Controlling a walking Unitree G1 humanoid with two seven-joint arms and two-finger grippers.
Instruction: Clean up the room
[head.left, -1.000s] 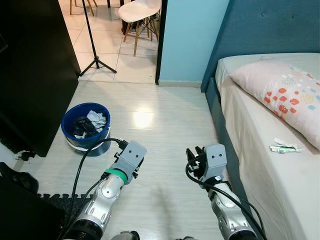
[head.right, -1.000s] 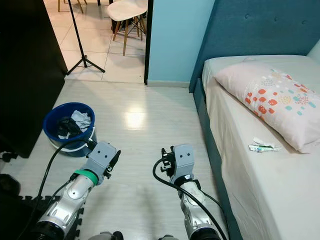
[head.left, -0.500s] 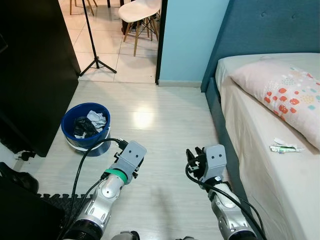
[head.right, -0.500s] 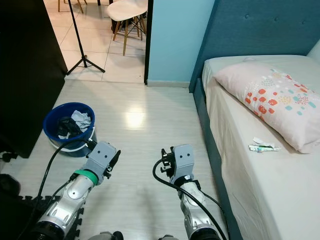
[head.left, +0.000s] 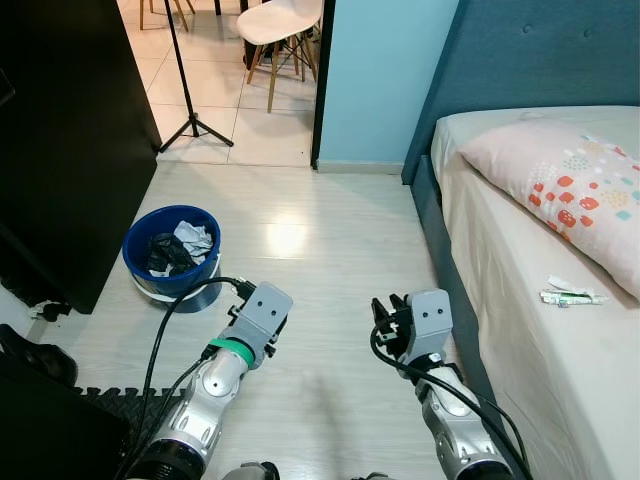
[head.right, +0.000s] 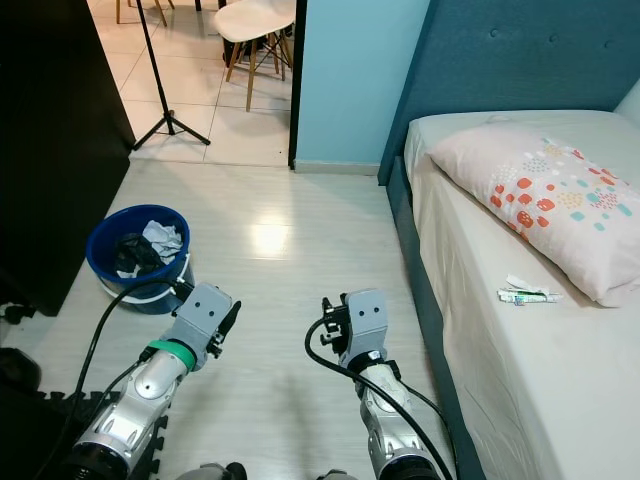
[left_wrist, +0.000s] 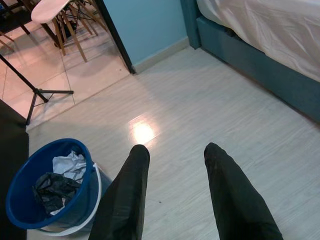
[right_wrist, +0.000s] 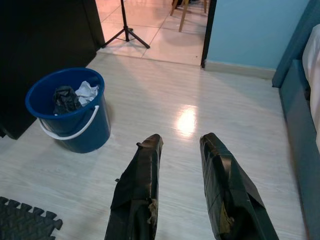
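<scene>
A blue bucket (head.left: 170, 284) stands on the pale wood floor at my left front, with crumpled white paper (head.left: 196, 240) and a black wad (head.left: 163, 255) inside. A small white-and-green tube (head.left: 571, 296) lies on the bed (head.left: 520, 370) to my right, below a spotted pillow (head.left: 570, 180). My left gripper (left_wrist: 175, 150) is open and empty, held high over the floor just right of the bucket. My right gripper (right_wrist: 181, 140) is open and empty too, held over the floor beside the bed's blue frame.
A tall black cabinet (head.left: 60, 150) lines the left side. Beyond the doorway stand a black tripod (head.left: 195, 125) and a white chair (head.left: 280, 25). A black foam mat (head.left: 105, 410) lies at the near left. Open floor stretches between bucket and bed.
</scene>
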